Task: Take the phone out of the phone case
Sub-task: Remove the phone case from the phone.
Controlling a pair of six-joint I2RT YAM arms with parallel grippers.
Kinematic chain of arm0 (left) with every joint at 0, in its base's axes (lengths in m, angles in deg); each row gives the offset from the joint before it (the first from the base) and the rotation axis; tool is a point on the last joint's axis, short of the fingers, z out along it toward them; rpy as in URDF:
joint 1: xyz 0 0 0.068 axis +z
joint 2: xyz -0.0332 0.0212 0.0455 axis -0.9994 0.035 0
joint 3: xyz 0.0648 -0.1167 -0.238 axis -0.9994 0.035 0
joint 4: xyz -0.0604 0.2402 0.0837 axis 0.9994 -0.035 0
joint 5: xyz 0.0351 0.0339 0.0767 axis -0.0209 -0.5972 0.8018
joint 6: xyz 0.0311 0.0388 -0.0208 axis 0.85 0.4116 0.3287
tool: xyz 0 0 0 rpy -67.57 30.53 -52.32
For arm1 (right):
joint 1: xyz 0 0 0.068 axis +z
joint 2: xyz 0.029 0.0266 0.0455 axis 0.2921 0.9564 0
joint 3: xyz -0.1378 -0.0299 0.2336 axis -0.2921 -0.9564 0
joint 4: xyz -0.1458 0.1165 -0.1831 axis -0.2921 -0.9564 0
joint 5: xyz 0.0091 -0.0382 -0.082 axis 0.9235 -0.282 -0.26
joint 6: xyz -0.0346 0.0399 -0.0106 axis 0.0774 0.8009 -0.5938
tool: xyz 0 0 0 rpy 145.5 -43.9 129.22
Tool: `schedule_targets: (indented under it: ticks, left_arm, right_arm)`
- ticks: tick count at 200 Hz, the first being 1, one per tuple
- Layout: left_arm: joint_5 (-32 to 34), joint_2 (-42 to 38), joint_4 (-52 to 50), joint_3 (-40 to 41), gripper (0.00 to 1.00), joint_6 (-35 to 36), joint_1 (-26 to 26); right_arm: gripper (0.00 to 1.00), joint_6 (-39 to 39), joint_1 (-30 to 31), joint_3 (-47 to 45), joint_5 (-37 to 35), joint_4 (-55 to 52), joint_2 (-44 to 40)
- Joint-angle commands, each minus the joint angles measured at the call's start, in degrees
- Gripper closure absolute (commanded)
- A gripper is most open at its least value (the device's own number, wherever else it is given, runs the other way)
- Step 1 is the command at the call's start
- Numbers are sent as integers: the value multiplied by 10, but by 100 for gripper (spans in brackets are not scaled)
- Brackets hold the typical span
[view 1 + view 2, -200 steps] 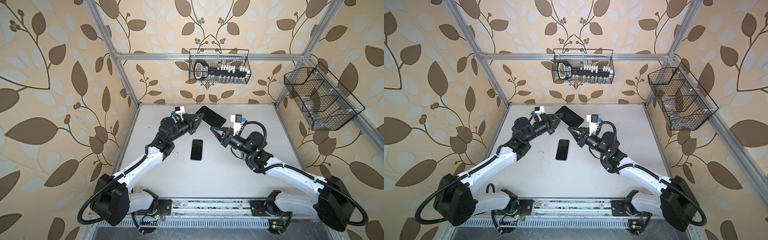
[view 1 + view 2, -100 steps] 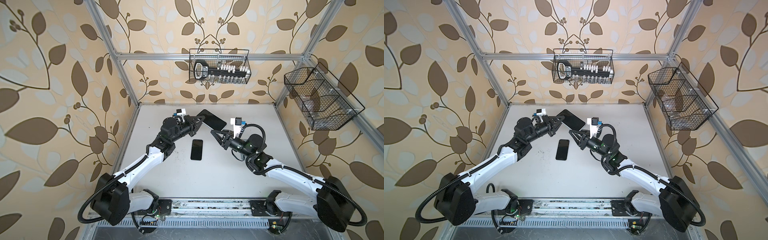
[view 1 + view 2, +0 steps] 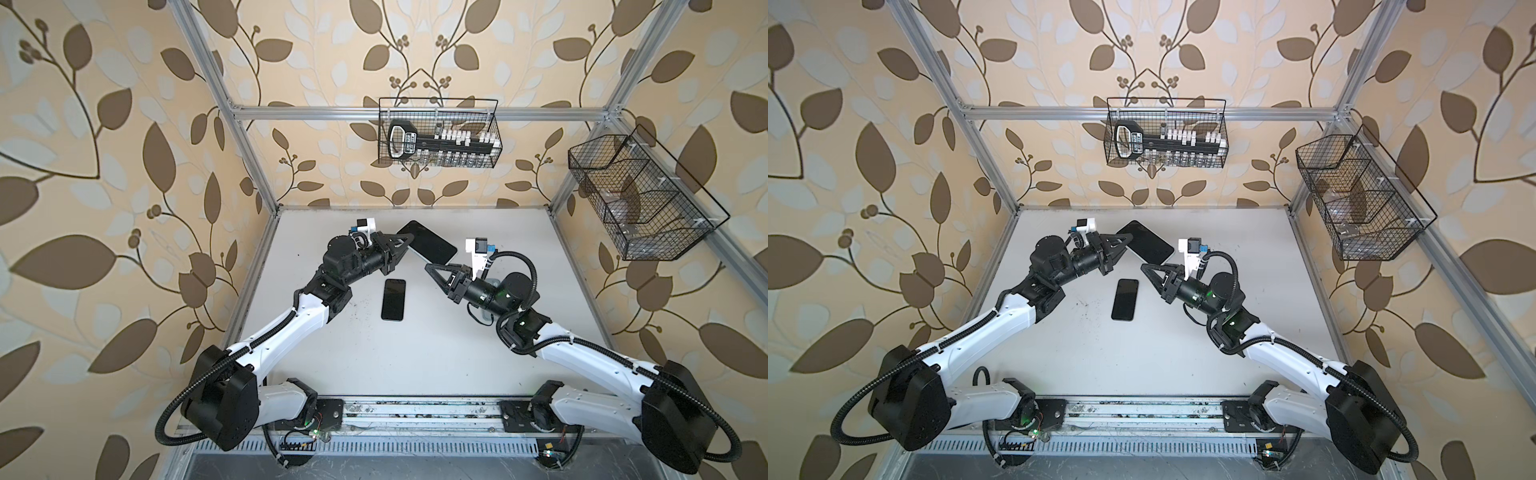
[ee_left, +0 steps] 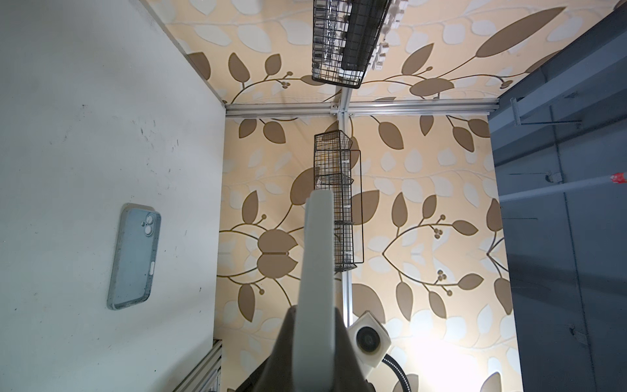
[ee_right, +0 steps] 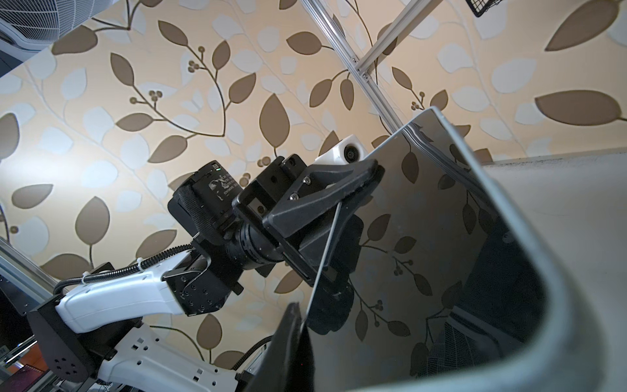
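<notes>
The phone [image 3: 430,245], with a black screen, sits in a pale grey-green phone case [image 5: 549,271] and is held tilted above the back middle of the table. My left gripper [image 3: 409,241] is shut on one long edge of the case. In the left wrist view that edge [image 4: 317,244] runs out between the jaws. My right gripper [image 3: 428,266] comes in from the opposite side at the phone's near corner. In the right wrist view the glass [image 5: 424,237] fills much of the right half of the frame. Its thin bare edge runs down between the right gripper's [image 5: 302,315] nearly closed fingers.
A second black phone [image 3: 393,299] lies flat on the white table [image 3: 415,357] between the arms. A pale blue case [image 4: 134,256] lies camera side up on the table near the right arm. Wire baskets hang on the back wall [image 3: 438,133] and right wall [image 3: 640,199].
The held phone and both grippers have drifted slightly toward the front of the table. The left grip is unchanged.
</notes>
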Motion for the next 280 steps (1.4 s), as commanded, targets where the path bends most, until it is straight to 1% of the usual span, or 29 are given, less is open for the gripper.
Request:
schedule_targets:
  ticks: [1,39,86,123,205,280]
  left_arm:
    - [46,-6,26,-20,100,-3,14]
    - [53,-9,2,-27,100,-8,15]
    - [51,-6,-6,-34,100,-13,14]
    - [49,2,-1,-34,100,-26,14]
    - [49,3,-1,-35,100,-30,15]
    - [48,-8,-10,-36,100,-33,18]
  right_arm:
    - [87,-64,0,-10,-12,-23,-18]
    - [86,-122,7,-11,-33,-67,-33]
    - [89,-181,15,-11,-73,-111,-46]
    - [90,-212,22,-20,-85,-110,-44]
    - [87,-223,23,-33,-100,-107,-50]
    - [85,-242,7,-46,-80,-118,-69]
